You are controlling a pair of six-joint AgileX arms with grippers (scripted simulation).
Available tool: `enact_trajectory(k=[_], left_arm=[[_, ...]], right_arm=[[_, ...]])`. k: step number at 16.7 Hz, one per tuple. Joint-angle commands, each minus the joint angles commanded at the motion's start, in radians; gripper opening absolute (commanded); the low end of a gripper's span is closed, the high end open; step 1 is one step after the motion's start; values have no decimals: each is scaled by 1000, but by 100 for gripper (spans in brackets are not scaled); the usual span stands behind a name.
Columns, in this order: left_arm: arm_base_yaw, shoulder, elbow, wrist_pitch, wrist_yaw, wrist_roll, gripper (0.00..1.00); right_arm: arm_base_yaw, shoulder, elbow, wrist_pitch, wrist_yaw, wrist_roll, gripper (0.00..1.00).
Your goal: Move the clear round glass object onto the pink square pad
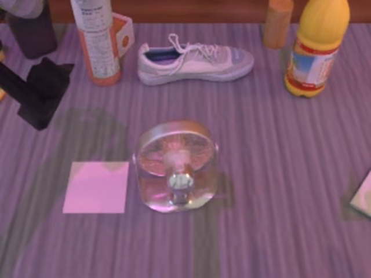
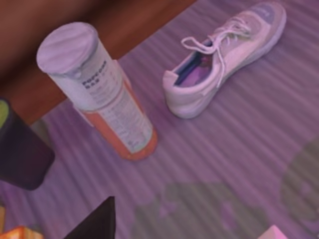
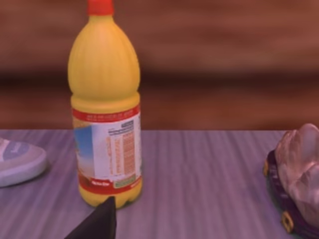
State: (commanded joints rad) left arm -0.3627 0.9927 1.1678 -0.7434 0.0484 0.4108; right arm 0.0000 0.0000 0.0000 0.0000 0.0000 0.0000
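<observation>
The clear round glass object (image 1: pixel 177 168) rests at the table's centre, its disc face up and the small silvery knob (image 1: pixel 181 182) toward the front edge. Just to its left the pink square pad (image 1: pixel 97 186) lies flat, a narrow gap apart from it; one corner of the pad (image 2: pixel 273 233) shows in the left wrist view. My left gripper (image 1: pixel 49 81) hovers at the far left, above and behind the pad, open, with one dark finger (image 2: pixel 97 221) in view and nothing held. My right gripper is outside the top view; its dark finger (image 3: pixel 99 221) points at the juice bottle, open and empty.
Along the back stand a popcorn can (image 1: pixel 99 40), a grey shoe (image 1: pixel 194 61), a brown cylinder (image 1: pixel 278 23) and the yellow juice bottle (image 1: pixel 316 46). A dark cup (image 1: pixel 32 29) is at the back left. A pale tile (image 1: pixel 364 194) lies at the right edge.
</observation>
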Motion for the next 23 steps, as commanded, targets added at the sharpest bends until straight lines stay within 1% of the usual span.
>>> enact_trajectory(k=[6,11,14,16,23], left_arm=[[-147,532,559,-340,-5,172,100],[-237,942,866,-623,-26,289,100],[-270,1107,962,-753,-39,334,100],[-283,1168,995,-807,-45,352,100],[-282,1183,997,-817,-45,356,100]], right_arm=[[0,0,0,0,0,0,100],[0,0,0,0,0,0,100],[0,0,0,0,0,0,100],[0,0,0,0,0,0,100],[0,0,0,0,0,0,100]])
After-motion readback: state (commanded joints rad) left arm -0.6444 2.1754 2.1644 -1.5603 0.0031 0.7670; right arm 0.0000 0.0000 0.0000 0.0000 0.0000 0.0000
